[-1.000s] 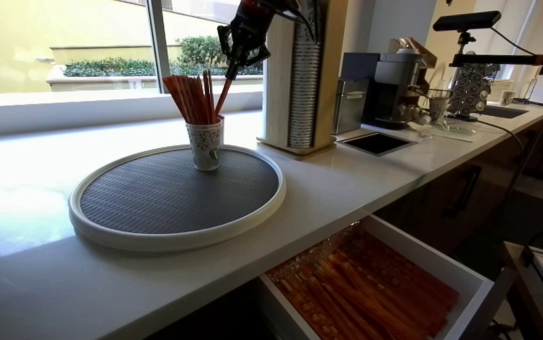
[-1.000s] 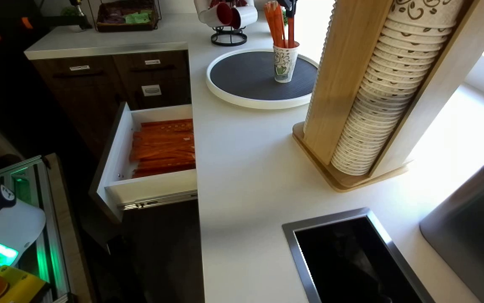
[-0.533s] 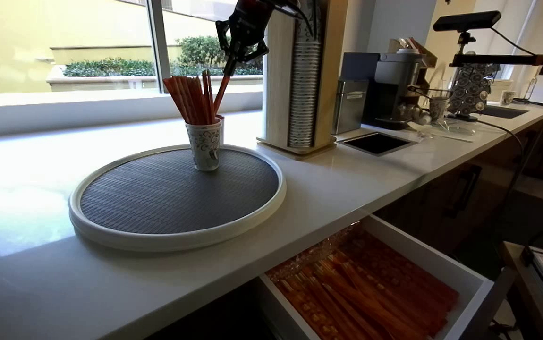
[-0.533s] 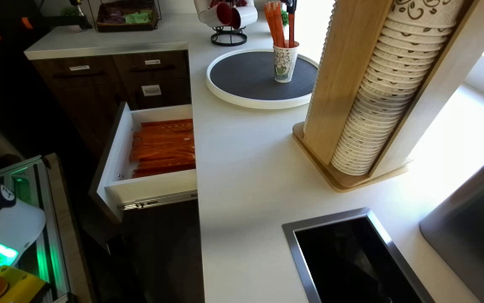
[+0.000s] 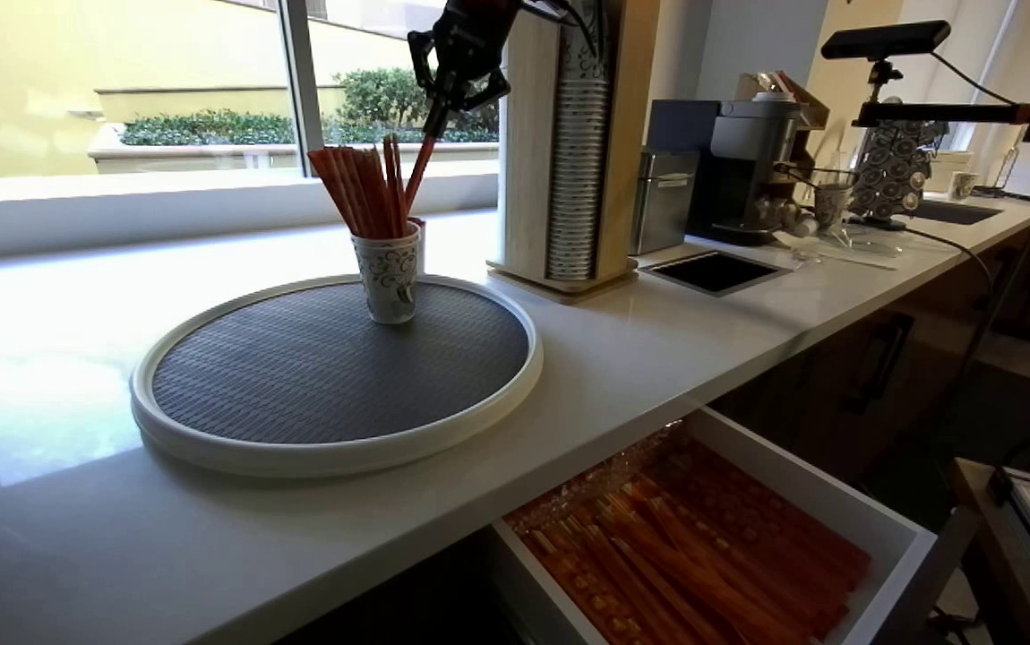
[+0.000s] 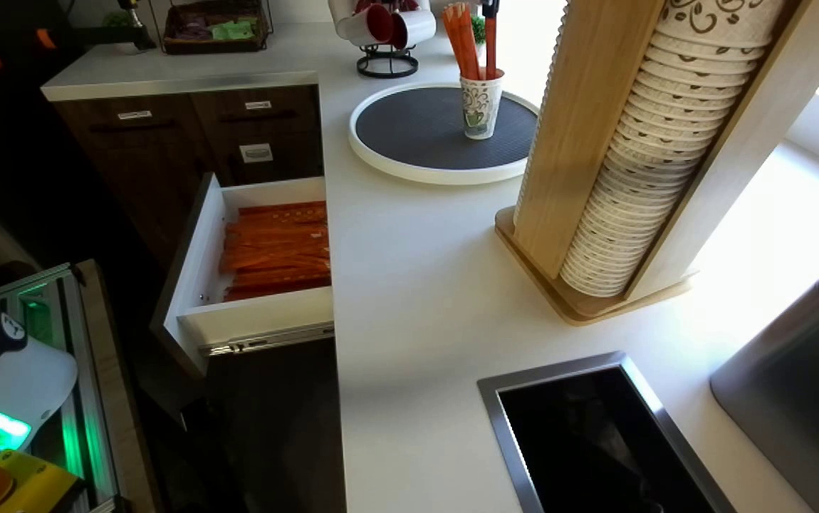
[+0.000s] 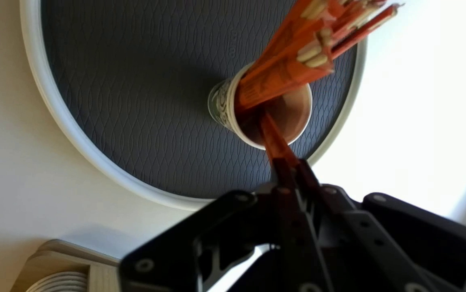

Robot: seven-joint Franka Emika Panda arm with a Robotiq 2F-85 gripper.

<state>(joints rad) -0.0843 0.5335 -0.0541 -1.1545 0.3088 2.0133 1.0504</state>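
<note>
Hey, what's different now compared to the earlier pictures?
The gripper has risen slightly. It remains closed on the orange chopstick packet, whose lower end is in the paper cup; nothing was let go. In an exterior view, the cup's rim shifted slightly left. The round tray, open drawer and wooden cup dispenser stayed put.

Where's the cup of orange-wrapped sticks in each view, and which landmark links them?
In an exterior view: the cup, left of centre, upper half.
In an exterior view: the cup, high, right of centre.
Wrist view: the cup, above and right of centre.
Shared landmark: the round gray tray beneath it, in all three.
</note>
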